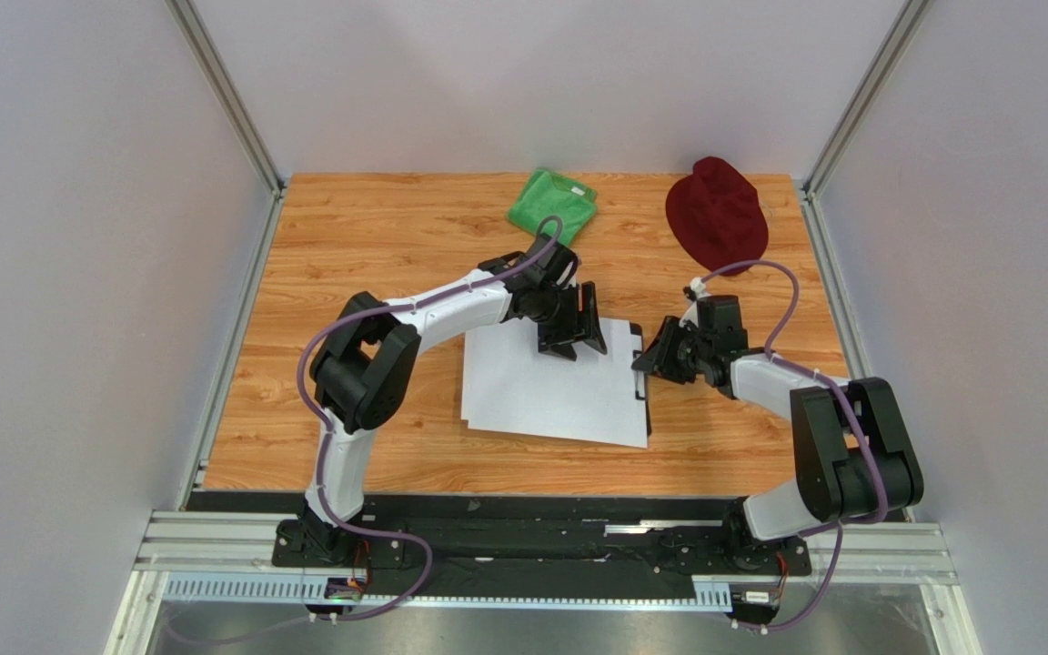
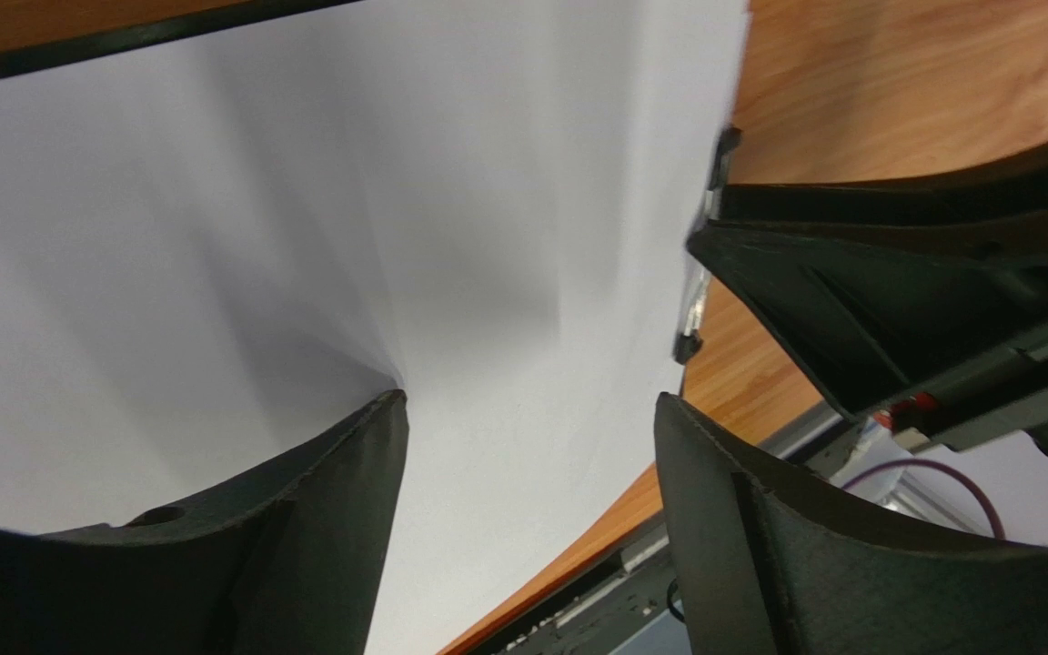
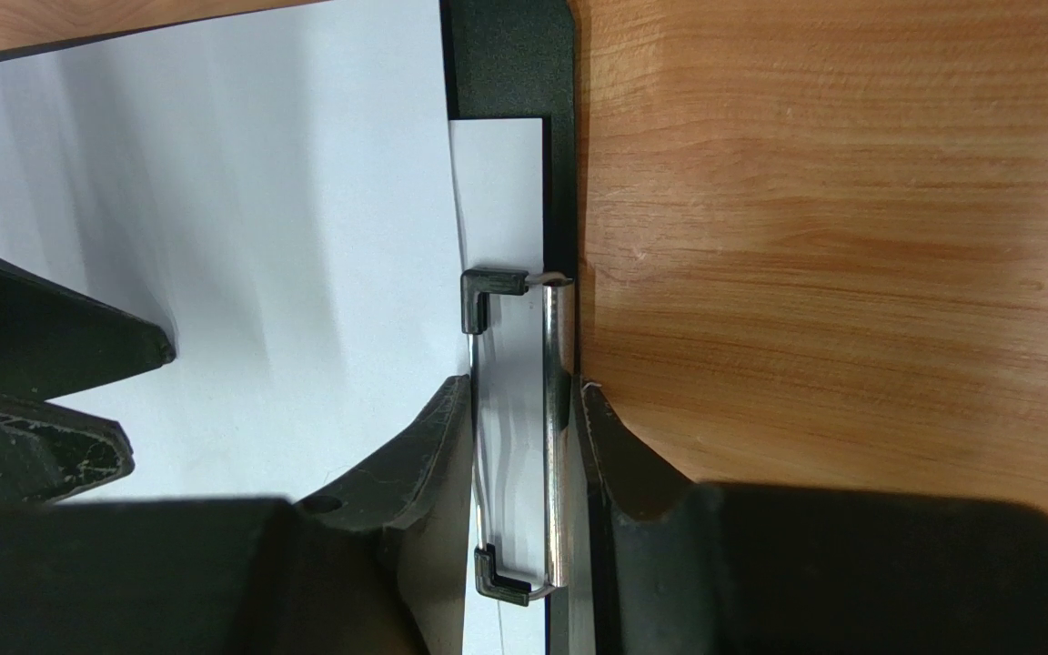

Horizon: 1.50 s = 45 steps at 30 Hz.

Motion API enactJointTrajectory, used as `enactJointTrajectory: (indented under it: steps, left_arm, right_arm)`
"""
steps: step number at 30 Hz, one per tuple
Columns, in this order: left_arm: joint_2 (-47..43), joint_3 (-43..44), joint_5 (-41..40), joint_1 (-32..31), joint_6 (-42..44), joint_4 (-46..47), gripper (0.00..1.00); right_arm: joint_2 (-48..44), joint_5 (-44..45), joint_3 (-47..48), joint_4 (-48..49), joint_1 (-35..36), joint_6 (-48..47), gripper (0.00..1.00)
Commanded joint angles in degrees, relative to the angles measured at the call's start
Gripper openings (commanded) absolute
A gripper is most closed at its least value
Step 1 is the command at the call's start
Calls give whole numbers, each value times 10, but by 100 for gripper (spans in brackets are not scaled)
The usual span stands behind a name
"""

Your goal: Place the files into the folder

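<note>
The white files [image 1: 550, 389] lie stacked on the black folder, whose edge [image 1: 646, 403] shows along their right side. My left gripper [image 1: 571, 335] is open over the stack's far edge; in the left wrist view its fingers [image 2: 338, 505] stand wide apart above the sheets [image 2: 352, 205]. My right gripper [image 1: 655, 362] is shut on the folder's silver clip [image 3: 532, 341], with one finger on each side of it. The black board [image 3: 509, 55] and the sheets [image 3: 284, 205] reach up to the clip. I can see white paper under it.
A green cloth [image 1: 553, 202] lies at the table's back middle and a dark red hat [image 1: 716, 212] at the back right. Grey walls stand on both sides. A metal rail [image 1: 543, 546] with the arm bases runs along the near edge.
</note>
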Motion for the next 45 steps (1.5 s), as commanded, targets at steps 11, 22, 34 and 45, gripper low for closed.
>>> enactJointTrajectory:
  steps: [11, 22, 34, 45]
  left_arm:
    - [41, 35, 37, -11, -32, 59, 68]
    - [93, 18, 3, 2, -45, 55, 68]
    - [120, 40, 50, -9, -74, 89, 68]
    - [94, 23, 45, -6, -67, 77, 69]
  right_arm:
    - [3, 5, 15, -2, 3, -7, 0]
    - [-23, -51, -8, 53, 1, 8, 0]
    - [-10, -2, 16, 19, 31, -25, 0]
    - [-24, 11, -5, 36, 34, -4, 0]
